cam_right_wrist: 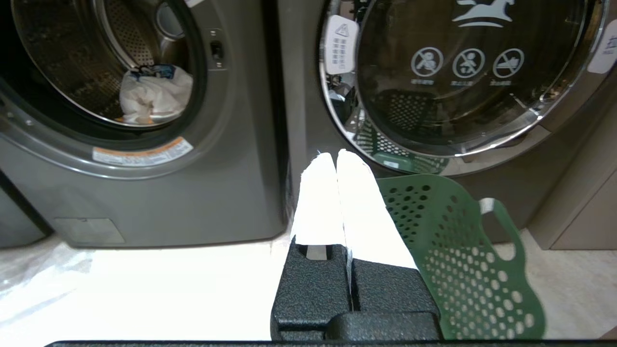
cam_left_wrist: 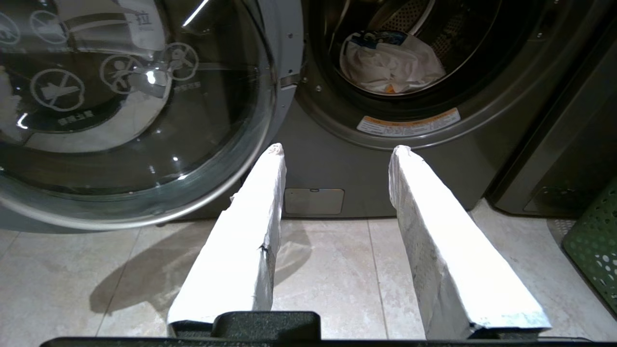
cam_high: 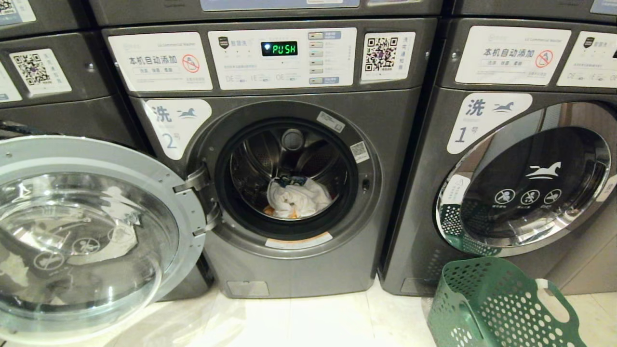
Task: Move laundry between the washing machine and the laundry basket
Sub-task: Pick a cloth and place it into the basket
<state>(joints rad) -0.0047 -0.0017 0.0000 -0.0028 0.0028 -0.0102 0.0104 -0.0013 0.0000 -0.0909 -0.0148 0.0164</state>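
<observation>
The middle washing machine (cam_high: 299,270) stands with its round glass door (cam_high: 87,231) swung open to the left. White laundry (cam_high: 296,197) with a bit of blue and orange lies at the bottom of its drum, also seen as laundry (cam_left_wrist: 390,65) and laundry (cam_right_wrist: 152,94). The green perforated laundry basket (cam_high: 496,308) sits on the floor at the right, in front of the neighbouring machine. My left gripper (cam_left_wrist: 338,148) hangs low before the machine, open and empty. My right gripper (cam_right_wrist: 336,155) is shut on nothing, beside the basket (cam_right_wrist: 462,260). Neither arm shows in the head view.
A second washer (cam_high: 530,183) with its door shut stands at the right, and another unit at the far left. The open door juts out over the pale tiled floor (cam_high: 313,323). The display (cam_high: 279,48) reads PUSH.
</observation>
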